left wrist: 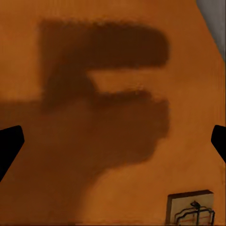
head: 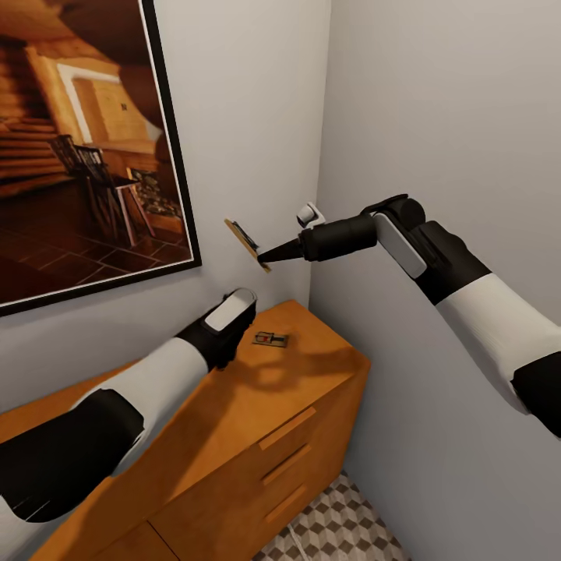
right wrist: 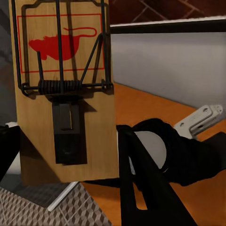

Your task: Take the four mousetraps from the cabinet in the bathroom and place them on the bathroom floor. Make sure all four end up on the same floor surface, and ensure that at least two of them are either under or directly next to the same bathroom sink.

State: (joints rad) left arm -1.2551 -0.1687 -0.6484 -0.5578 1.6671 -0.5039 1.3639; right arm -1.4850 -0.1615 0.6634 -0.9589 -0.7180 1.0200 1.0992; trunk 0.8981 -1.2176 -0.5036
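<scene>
One mousetrap [head: 248,243] is held up in the air in front of the wall corner, tilted, pinched at its lower edge by the right gripper [head: 270,255], whose arm reaches in from the right with the forearm roughly level. In the right wrist view the trap's pale wooden plate [right wrist: 66,89] with its red rat print, coil spring and wire bar stands close before the camera; one dark finger [right wrist: 136,183] presses its edge, the other is cut off at the frame's side. A second mousetrap [head: 270,339] lies flat on the top of the cabinet [head: 234,436], near the back corner. The left arm stretches across the cabinet top, its gripper [head: 226,327] hanging just beside that trap without touching it. In the left wrist view the fingertips [left wrist: 9,146] sit spread wide at both edges, nothing between them, their shadow on the wood; the trap [left wrist: 190,207] is cut off there. Patterned bathroom floor [head: 343,530] shows below the drawers. A framed picture [head: 86,140] hangs above.
</scene>
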